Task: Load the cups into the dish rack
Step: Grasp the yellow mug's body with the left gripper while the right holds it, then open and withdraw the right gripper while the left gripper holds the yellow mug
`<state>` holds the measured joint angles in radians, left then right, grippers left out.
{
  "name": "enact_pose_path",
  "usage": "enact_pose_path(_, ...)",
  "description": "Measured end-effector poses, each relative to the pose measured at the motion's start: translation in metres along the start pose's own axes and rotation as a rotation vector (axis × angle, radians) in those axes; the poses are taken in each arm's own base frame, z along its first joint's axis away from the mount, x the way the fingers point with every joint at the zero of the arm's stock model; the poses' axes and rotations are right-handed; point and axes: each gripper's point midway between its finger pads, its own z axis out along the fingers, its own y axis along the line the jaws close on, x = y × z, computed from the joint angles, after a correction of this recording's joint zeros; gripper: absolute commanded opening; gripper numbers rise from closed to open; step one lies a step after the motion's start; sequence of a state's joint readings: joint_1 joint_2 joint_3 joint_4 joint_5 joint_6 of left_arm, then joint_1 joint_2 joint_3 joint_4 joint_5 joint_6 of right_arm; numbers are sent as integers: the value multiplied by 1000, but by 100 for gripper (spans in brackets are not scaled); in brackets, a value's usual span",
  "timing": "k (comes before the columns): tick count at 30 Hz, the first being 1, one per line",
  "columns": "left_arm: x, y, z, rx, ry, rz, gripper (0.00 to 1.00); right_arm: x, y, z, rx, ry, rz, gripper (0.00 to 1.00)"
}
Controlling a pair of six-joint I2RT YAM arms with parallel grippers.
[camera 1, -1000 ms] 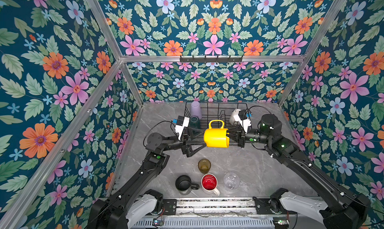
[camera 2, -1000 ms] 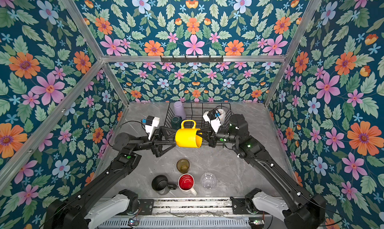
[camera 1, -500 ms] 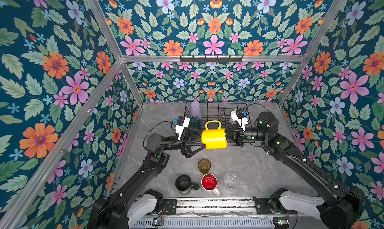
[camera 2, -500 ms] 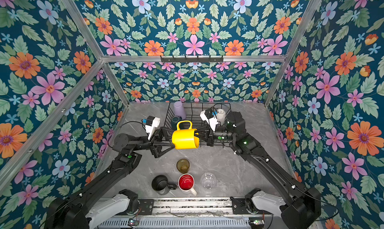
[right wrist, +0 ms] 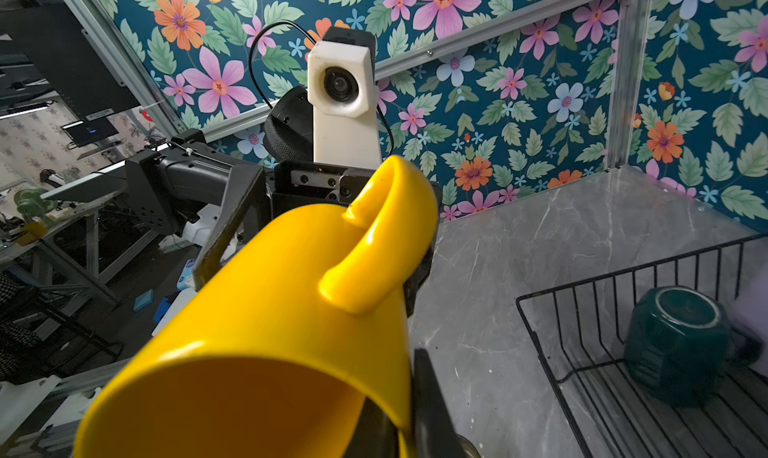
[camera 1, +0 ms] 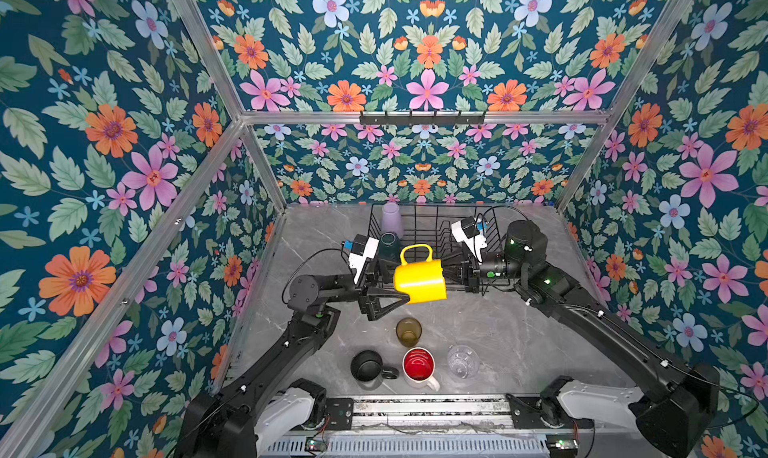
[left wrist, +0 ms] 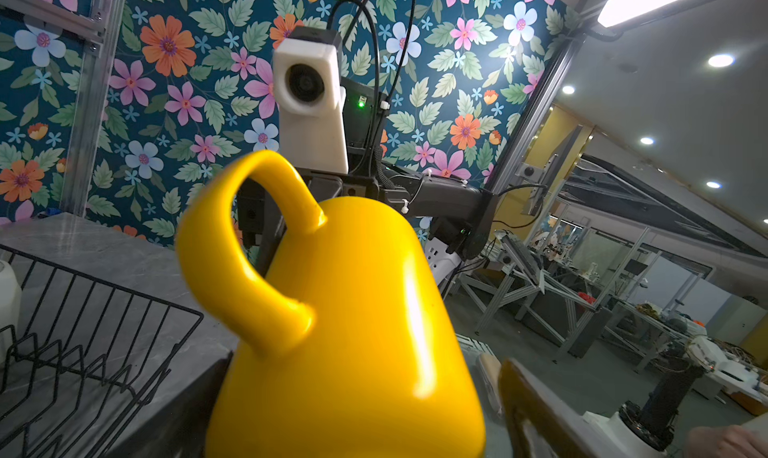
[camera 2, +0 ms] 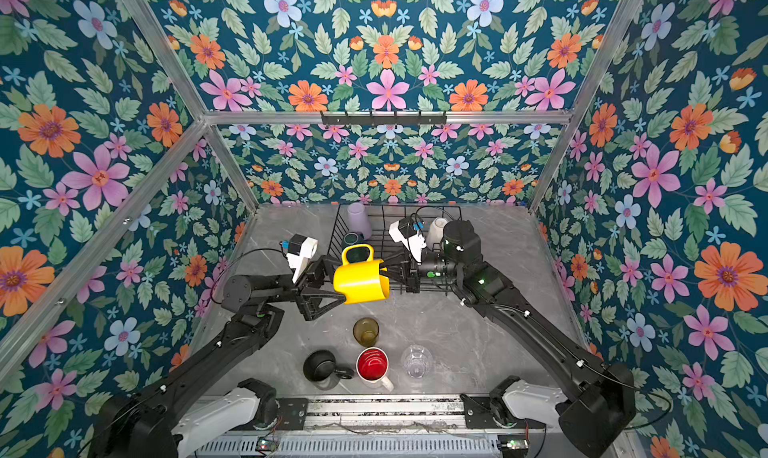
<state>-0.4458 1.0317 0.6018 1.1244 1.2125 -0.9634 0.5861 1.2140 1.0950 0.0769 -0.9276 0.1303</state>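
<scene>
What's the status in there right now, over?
Right gripper shut on yellow mug rim, mug aloft, tipped sideways. Left gripper open, straddling its base. Rack just behind, teal mug inside, upside down.

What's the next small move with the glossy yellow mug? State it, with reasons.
Probably close the left gripper on the glossy yellow handled mug: its open jaws flank the mug's base, while the right gripper is shut on the rim, holding it sideways aloft.
</scene>
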Motion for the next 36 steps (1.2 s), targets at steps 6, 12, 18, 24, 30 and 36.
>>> enact_pose_path(6,2,2,2,7,2,-15,97,2,-1,7,-11,11,7,0)
enact_pose_path(12,2,3,3,15,0,-22,98,0,-4,10,-13,9,4,0)
enact_pose_path(18,1,3,4,25,-5,-32,98,-3,-6,14,-27,4,5,0)
enact_pose_path(24,2,3,4,31,-2,-42,94,-4,-6,19,-49,6,12,0)
enact_pose_path(30,2,6,4,30,0,-63,81,-4,-6,23,-59,9,13,0)
enact_pose_path(36,-1,10,4,17,-17,-79,56,-7,-11,23,-34,5,13,0)
